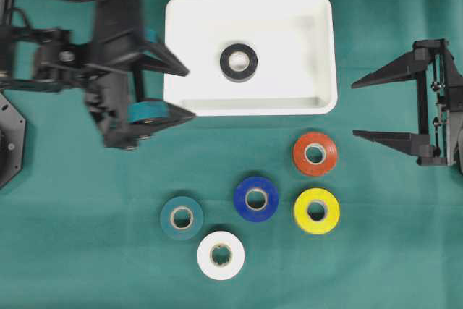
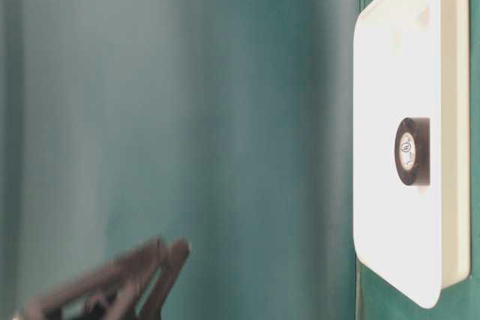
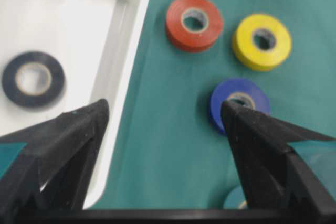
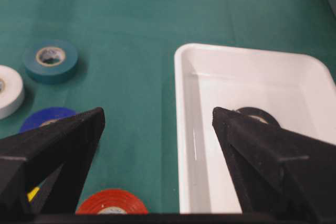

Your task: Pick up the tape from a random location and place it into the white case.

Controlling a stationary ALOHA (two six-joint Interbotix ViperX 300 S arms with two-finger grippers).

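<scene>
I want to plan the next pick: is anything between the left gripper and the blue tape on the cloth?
Nothing visible. The left gripper, jaws open and empty, hangs beside the white case; only bare green cloth lies between it and the blue tape.

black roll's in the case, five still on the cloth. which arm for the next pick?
Left, probably. Its open gripper hangs by the white case, above the teal roll and blue roll. The right gripper, open too, sits back at the edge, though closer to the red roll.
</scene>
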